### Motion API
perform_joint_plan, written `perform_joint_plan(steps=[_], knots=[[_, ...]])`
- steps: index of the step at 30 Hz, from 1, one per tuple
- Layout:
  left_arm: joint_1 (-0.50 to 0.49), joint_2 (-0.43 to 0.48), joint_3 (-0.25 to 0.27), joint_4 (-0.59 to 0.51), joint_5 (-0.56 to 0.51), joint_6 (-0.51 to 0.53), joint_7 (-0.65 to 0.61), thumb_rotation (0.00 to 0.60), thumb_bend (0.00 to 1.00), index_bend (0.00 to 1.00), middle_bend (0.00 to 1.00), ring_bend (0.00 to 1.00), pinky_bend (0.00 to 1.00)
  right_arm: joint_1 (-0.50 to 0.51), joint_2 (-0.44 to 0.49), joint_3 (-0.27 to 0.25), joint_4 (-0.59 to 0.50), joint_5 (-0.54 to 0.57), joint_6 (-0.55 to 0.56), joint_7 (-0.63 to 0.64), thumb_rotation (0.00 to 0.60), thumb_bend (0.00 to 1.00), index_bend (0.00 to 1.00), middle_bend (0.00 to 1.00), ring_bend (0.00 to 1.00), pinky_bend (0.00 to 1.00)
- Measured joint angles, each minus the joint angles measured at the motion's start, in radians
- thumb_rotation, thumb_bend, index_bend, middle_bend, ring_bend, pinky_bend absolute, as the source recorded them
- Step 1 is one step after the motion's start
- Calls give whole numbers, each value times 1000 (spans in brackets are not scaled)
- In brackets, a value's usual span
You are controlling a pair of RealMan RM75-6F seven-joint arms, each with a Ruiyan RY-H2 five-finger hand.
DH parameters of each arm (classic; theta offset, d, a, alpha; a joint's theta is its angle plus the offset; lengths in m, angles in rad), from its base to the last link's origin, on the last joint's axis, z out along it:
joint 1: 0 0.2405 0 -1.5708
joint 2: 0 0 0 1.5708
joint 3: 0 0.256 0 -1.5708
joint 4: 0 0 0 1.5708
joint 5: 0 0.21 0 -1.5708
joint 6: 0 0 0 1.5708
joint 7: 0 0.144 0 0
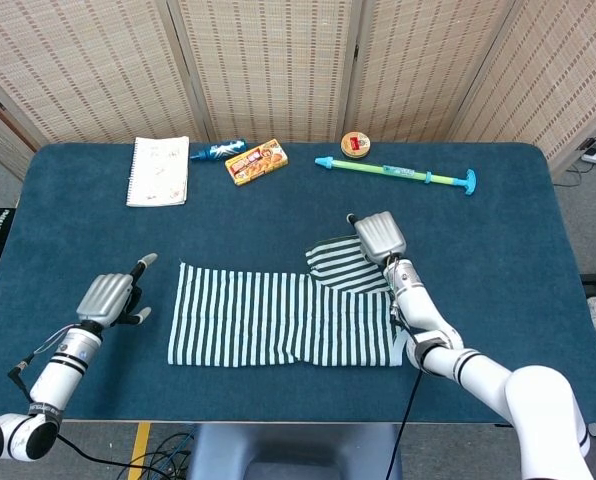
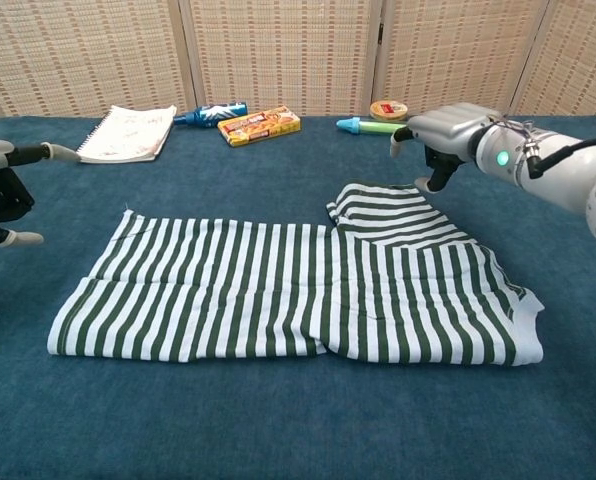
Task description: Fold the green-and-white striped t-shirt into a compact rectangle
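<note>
The t-shirt (image 1: 290, 313) lies flat on the near middle of the table (image 1: 538, 250), a soft knit in narrow green and white stripes, folded into a long band running left to right. At its far right a sleeve flap (image 2: 386, 212) is turned over, its stripes slanting across those of the body, and the right edge ends in a rolled white hem. The table wears a dark blue napped cloth.

The right hand (image 1: 378, 236), with a ribbed silver-grey shell, hangs at the flap's far edge. Its fingers (image 2: 428, 180) are apart and hold nothing, the tips pointing down just beyond the fabric; whether they touch it cannot be told.

The left hand (image 1: 106, 298) hovers near the table's left side, well apart from the shirt's left edge. One finger is stretched out and the others loosely curled around nothing.

Along the far edge lie a spiral notebook (image 1: 159, 171), a blue tube (image 1: 216, 150), a flat yellow box (image 1: 256, 161), a round tin (image 1: 355, 144), and a long, thin green-and-blue plastic toy (image 1: 395, 173).
</note>
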Motion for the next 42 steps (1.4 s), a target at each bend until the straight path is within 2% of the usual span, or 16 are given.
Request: perform_joint_plan(steps=[12,24,32,42], knots=[[8,-8,6,18,1,-9,-16,600,332,0,867,782,912,54,-21,-22,55,120,-114,-92,600,430,225,992,1000,1000],[14,-15,10,34,8,-13,-29,600,331,0,867,782,912,67,-36,-61,81,170,-138,-124,600,436,332,992,1000,1000],[15,-21,10,42,10,-15,-31,600,331,0,867,782,912,64,-34,-67,80,168,-124,-98,600,442,387,992,1000,1000],[14,-27,9,52,11,-21,-33,600,332,0,867,782,912,56,-57,-72,120,112,-84,-15,600,442,446,995,1000,1000]])
